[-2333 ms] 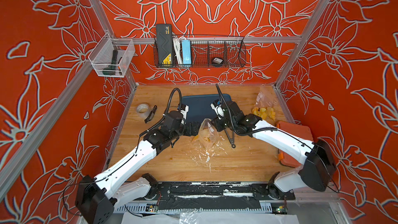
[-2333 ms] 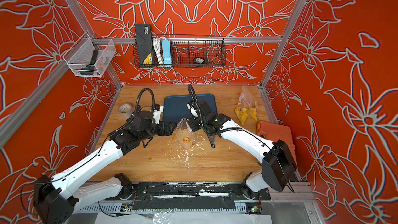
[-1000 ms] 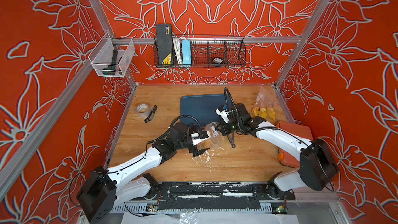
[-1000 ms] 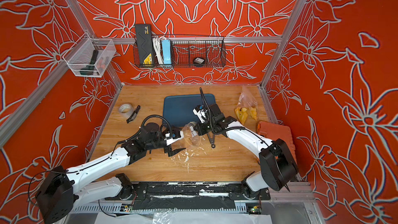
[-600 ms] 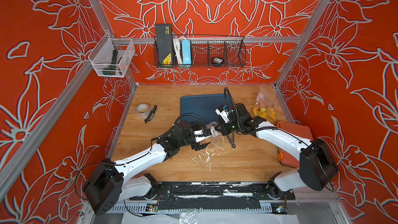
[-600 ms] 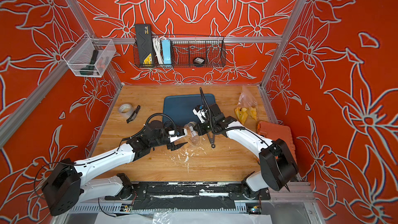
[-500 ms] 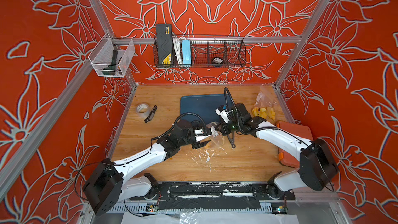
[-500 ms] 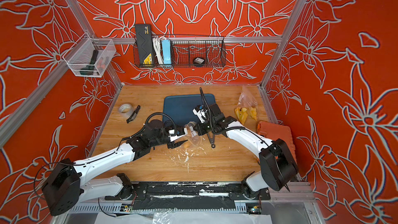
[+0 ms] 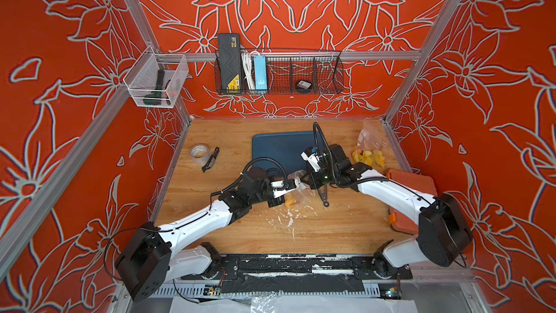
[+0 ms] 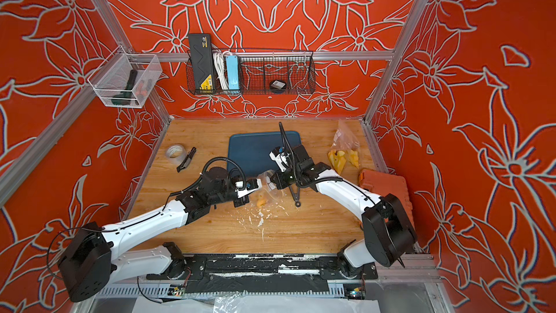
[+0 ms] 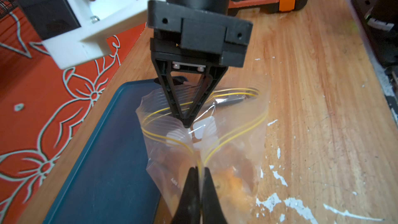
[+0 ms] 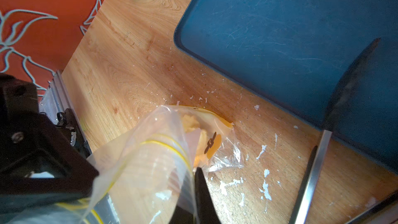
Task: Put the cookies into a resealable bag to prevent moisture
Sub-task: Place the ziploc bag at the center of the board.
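Left gripper (image 11: 199,170) clamped on the mouth of the clear resealable bag (image 11: 228,147), with the yellow zip line running straight in between its closed fingers (image 11: 188,192). Right gripper (image 11: 187,124) faces it, tips pinched together on the same rim a little further along, by a white patch on the plastic. The stretch of bag mouth between the two grips bulges open in loops. In both top views the two grippers meet nearly tip to tip over the middle of the wooden table (image 9: 331,230), bag (image 9: 301,188) held between them, just in front of the blue tray (image 9: 279,149). The cookies (image 12: 192,123) are inside the bag at its lower end, an orange-yellow lump; shapes too blurred to tell. They show under the grippers in a top view (image 10: 261,201). The bag's bottom looks to rest on the wood, close to the tray edge but off it. White flecks (image 9: 288,221) are scattered on the table in front of the bag. Far right is a clear bag with yellow pieces in it, with an orange case (image 9: 412,182) beside it. Far left is a tape roll (image 9: 198,152), with a utility knife (image 9: 211,160) next to it.
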Motion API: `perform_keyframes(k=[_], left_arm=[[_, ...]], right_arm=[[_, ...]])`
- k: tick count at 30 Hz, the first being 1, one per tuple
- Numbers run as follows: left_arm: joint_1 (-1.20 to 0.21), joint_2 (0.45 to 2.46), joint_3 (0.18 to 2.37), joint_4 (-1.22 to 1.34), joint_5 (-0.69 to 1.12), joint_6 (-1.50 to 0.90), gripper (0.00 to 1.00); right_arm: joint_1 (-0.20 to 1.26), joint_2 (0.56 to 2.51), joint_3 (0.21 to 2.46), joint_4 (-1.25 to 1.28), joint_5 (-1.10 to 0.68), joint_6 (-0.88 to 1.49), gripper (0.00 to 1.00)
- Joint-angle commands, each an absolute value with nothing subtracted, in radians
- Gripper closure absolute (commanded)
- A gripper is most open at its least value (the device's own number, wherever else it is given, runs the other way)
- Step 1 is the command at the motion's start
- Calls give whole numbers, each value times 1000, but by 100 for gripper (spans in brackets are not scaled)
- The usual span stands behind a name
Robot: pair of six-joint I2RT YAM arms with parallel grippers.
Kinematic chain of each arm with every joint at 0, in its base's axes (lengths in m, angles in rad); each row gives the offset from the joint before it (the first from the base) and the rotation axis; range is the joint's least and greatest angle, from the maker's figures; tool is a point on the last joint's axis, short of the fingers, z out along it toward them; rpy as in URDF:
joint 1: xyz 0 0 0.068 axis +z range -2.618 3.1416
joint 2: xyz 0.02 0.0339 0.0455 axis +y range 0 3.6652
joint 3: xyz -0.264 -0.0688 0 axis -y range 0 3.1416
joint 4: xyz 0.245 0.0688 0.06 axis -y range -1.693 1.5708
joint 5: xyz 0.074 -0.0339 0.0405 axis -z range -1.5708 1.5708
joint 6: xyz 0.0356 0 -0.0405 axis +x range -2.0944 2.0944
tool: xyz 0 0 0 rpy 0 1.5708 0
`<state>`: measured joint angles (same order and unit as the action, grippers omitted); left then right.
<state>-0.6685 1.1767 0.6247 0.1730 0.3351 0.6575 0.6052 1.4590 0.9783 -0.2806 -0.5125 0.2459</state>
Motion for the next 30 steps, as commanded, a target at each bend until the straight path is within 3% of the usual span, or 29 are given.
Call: perform_keyframes(k=[1,2,3,8,14,19,22,26,30], left_arm=[[-672,1149,625,178,350,666,100],[-672,1144,627,166,354,669,100],[-672,1140,628,155,359,670,100],[-668,1072,602,143,382,631,100],[-646,997,608,113,514,555,100],[-647,1028,699,41,633,540,100],[-647,1045,770,-18,707,547,100],[-598,1049,747,16,603,492,100],[-451,1119,687,55,673,437,100]], right_arm=[[604,1436,971,-286,-481,239,100],[604,1427,972,-289,-467,238,100],[604,1416,973,-293,-453,237,94],[604,1270,952,-289,-343,254,51],[603,1015,847,-286,-102,305,27],[596,843,723,-296,197,367,27],[570,771,694,-345,237,387,21],[548,713,676,-348,92,339,22],[545,693,628,-260,-210,269,22]])
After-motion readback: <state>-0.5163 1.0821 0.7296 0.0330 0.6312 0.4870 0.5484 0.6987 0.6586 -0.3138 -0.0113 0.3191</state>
